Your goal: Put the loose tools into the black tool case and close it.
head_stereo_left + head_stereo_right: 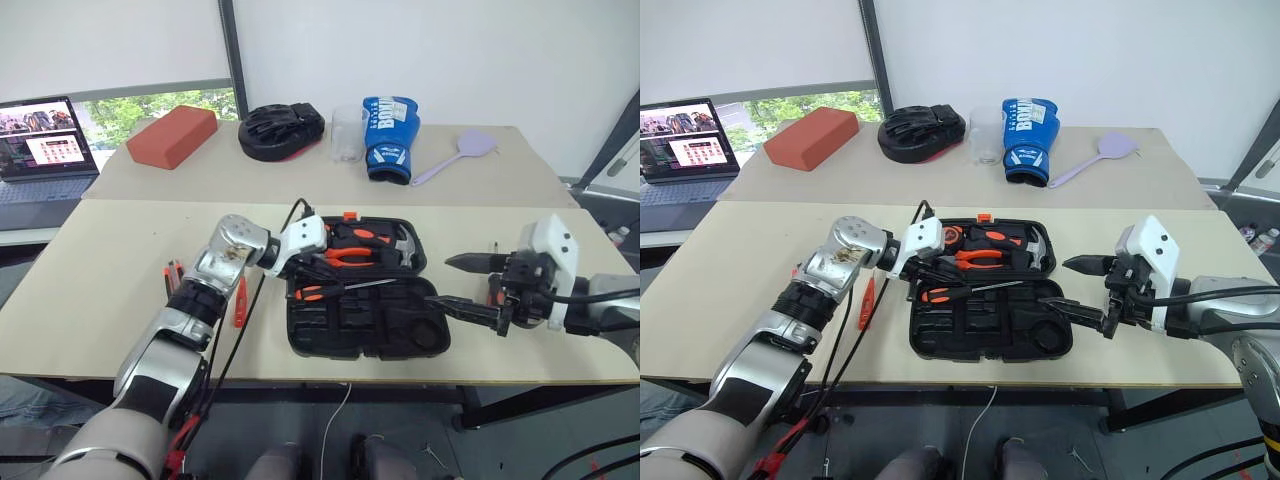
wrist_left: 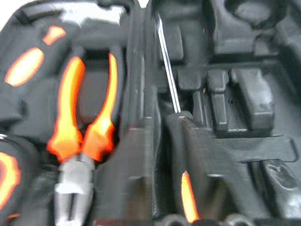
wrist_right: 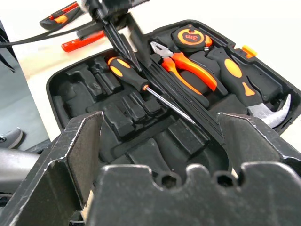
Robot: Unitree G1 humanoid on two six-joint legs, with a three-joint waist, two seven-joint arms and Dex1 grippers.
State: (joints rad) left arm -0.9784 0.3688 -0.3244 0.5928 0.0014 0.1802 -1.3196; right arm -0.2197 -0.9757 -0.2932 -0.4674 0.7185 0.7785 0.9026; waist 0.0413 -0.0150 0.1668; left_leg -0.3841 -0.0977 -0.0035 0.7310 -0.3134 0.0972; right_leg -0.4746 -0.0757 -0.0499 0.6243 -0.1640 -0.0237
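Observation:
The black tool case [image 1: 331, 338] lies open on the near table. Pliers [image 1: 349, 257], a hammer and a tape measure sit in its far half. One orange-black screwdriver [image 3: 128, 75] lies in the near half beside the hinge, shaft [image 2: 167, 70] pointing right. My left gripper [image 3: 123, 43] is slightly open and closing just over that handle, with nothing visibly held. My right gripper [image 1: 463, 285] hovers open at the case's right edge, its fingers level and empty. A small orange tester pen [image 1: 240, 301] and an orange-black utility knife [image 3: 59, 17] lie on the table left of the case.
On the far table stand a red block [image 1: 172, 135], a black mitt [image 1: 281, 130], a clear cup [image 1: 347, 133], a blue boxing glove [image 1: 390, 137] and a purple spatula [image 1: 456, 156]. A laptop [image 1: 45, 150] sits at far left. Black cables [image 1: 250, 320] hang from my left arm.

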